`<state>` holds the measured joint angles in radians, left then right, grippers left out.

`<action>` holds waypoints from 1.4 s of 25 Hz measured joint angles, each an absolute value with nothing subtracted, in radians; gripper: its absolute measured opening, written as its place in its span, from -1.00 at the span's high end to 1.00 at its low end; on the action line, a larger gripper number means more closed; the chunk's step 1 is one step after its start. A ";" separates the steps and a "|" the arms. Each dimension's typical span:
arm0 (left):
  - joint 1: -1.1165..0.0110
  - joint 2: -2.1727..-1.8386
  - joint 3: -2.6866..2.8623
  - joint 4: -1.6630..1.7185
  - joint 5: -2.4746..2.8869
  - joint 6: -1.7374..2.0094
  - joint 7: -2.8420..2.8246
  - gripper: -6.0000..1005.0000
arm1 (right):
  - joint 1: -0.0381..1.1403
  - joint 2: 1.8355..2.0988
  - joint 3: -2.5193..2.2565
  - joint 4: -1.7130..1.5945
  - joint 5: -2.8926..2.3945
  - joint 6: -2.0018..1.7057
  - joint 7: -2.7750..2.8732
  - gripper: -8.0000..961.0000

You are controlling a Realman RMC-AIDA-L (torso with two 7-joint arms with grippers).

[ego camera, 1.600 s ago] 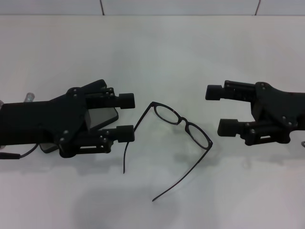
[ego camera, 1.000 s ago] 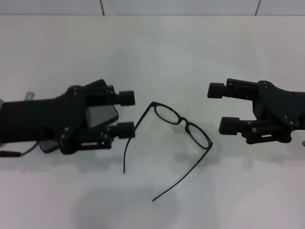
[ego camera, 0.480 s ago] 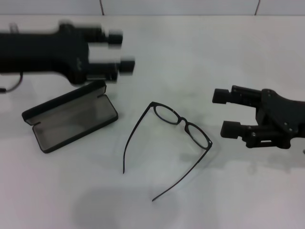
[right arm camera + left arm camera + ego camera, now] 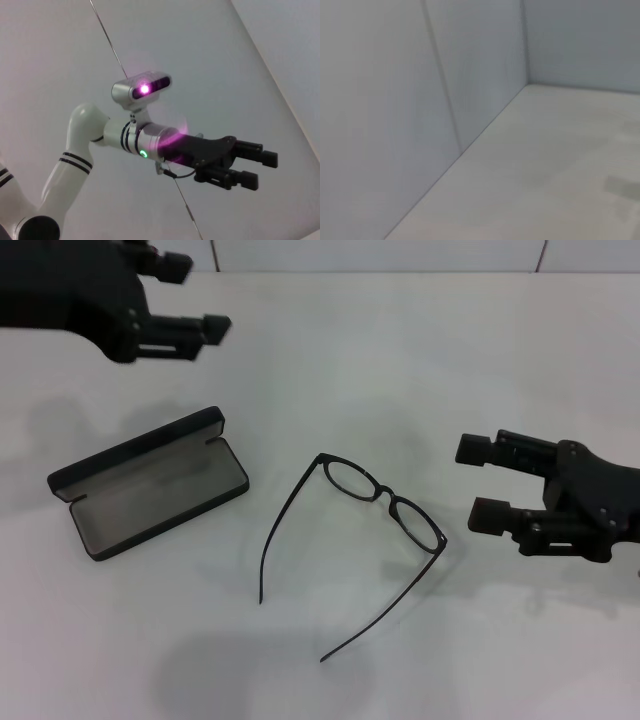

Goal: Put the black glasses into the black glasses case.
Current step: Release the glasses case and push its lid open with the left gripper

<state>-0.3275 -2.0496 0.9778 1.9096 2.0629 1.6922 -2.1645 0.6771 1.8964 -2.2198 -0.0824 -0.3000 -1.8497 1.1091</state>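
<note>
Glasses [image 4: 375, 502] lie unfolded on the white table [image 4: 400, 360], near the middle of what I see from the head camera, lenses toward the far right and both temple arms trailing toward the near edge. On their left, well apart from them, the black glasses case [image 4: 148, 497] sits open with its grey lining up and its lid standing along the far side. I see bare table between the 2, and more of it on the near side of both.

My left gripper [image 4: 195, 295] is raised at the far left corner, above and beyond the case, touching nothing; its 2 fingers stand apart with clear daylight between them. Its arm runs off the left and top edges of the head view, so I cannot see how much room it has behind it. The right wrist camera catches that same gripper from afar, fingers parted, against the wall.

My right gripper [image 4: 480, 480] sits to the right of the glasses, near the lens end but not touching them, fingers spread and holding nothing. Its body is cut off by the right edge.

From the left wrist camera I get only the table surface meeting a pale wall [image 4: 420, 100] at a corner; neither the case nor the glasses show there. The far edge of the table meets that tiled wall at the top of the head view.
</note>
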 joint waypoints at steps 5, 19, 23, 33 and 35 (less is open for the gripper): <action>-0.383 -2.079 1.031 1.882 2.273 1.681 -2.214 -0.32 | 0.679 1.899 -2.218 -0.087 -0.301 -1.849 1.106 -0.81; -0.480 -2.090 1.328 1.735 2.772 1.684 -2.299 -0.24 | 0.662 1.910 -2.213 -0.087 -0.301 -1.850 1.104 -0.81; -0.505 -2.090 1.332 1.639 2.798 1.661 -2.310 -0.21 | 0.664 1.910 -2.213 -0.086 -0.300 -1.850 1.100 -0.81; -0.568 -2.086 1.343 1.450 2.832 1.572 -2.340 -0.14 | 0.659 1.910 -2.214 -0.089 -0.300 -1.829 1.094 -0.81; -0.578 -2.084 1.339 1.438 2.833 1.573 -2.349 -0.13 | 0.657 1.910 -2.214 -0.088 -0.300 -1.828 1.094 -0.81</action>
<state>-0.5778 -2.0841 1.3391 1.4381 2.8330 1.5726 -2.3487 0.6569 1.9097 -2.2135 -0.0880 -0.3001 -1.8284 1.0937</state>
